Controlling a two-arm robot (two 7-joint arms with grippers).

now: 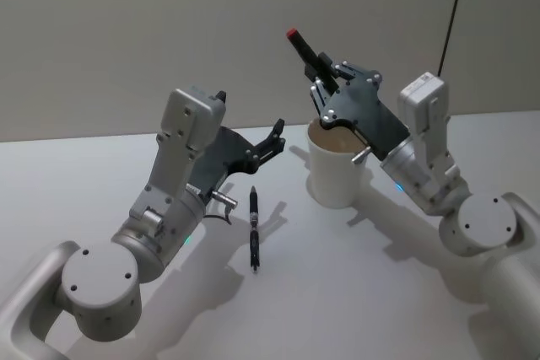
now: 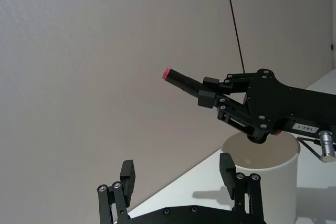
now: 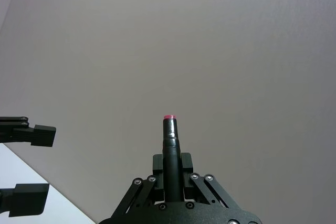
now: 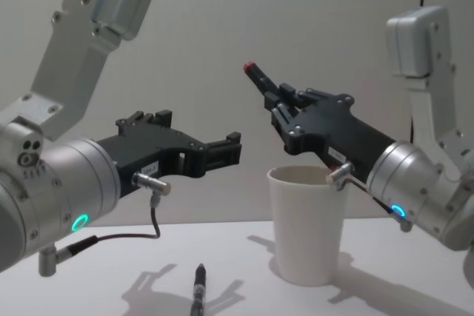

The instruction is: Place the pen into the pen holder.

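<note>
Above the pen holder [image 1: 337, 181], right claw [image 1: 321, 71] clamps red-tipped pen [image 1: 302, 46]; left claw [image 1: 274, 139] gapes.

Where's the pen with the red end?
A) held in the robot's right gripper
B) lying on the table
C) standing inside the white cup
A: the right gripper is shut on the red-tipped pen, up above the pen holder; the dark pen lies on the table.

- A pale grey surface [image 1: 363, 292] fills the lower half of the head view, matte and even in tone (soft shadows fall across its middle).
- A plain off-white wall [image 1: 126, 31] takes up the upper half and meets the surface along a straight line.
- A thin black cable [image 1: 453, 18] runs down the wall at the upper right, slightly slanted.
</note>
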